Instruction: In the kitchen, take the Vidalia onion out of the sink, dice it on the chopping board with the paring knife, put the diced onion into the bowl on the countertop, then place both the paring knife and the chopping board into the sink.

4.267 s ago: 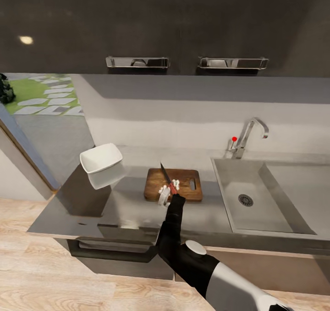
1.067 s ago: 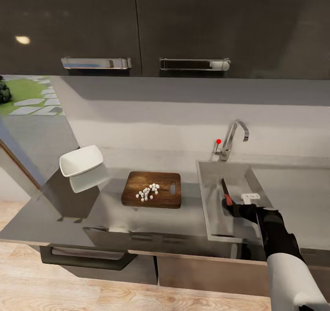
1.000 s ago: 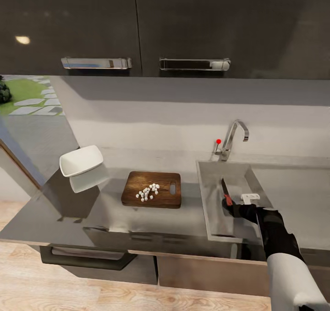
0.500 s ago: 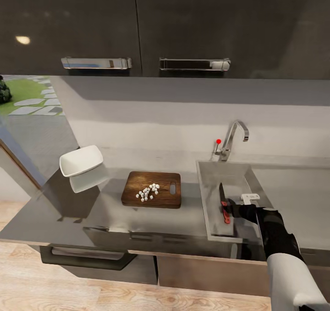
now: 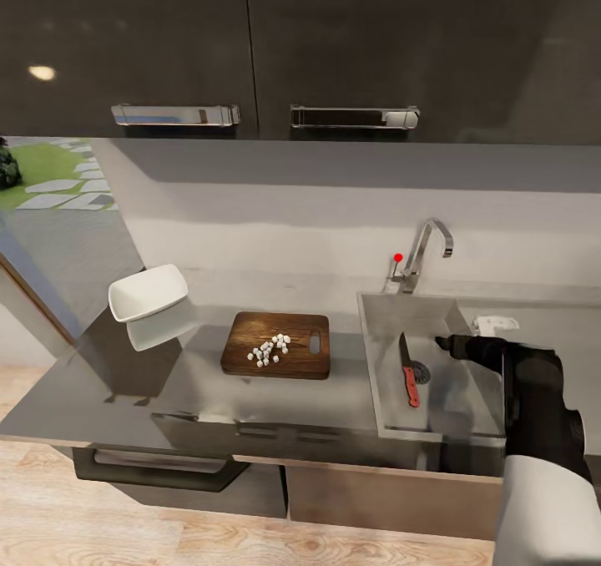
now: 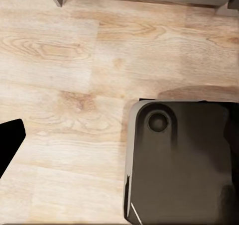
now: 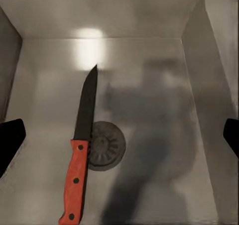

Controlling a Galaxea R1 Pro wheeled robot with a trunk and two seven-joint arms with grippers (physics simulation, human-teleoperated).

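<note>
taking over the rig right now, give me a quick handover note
Right gripper: open and empty, above the sink.
Left gripper: fingertips spread over the wooden floor, holding nothing.
Paring knife: lying flat on the sink bottom, partly across the drain.
Chopping board: on the countertop, diced onion piled on it.
Bowl: at the counter's left end; contents can't be seen.
Done: dicing, knife in sink.
Left: onion into the bowl, then board into the sink.

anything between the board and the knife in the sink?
Head view: only bare countertop and the sink wall separate the board from the knife. The diced onion sits on the board.
</note>
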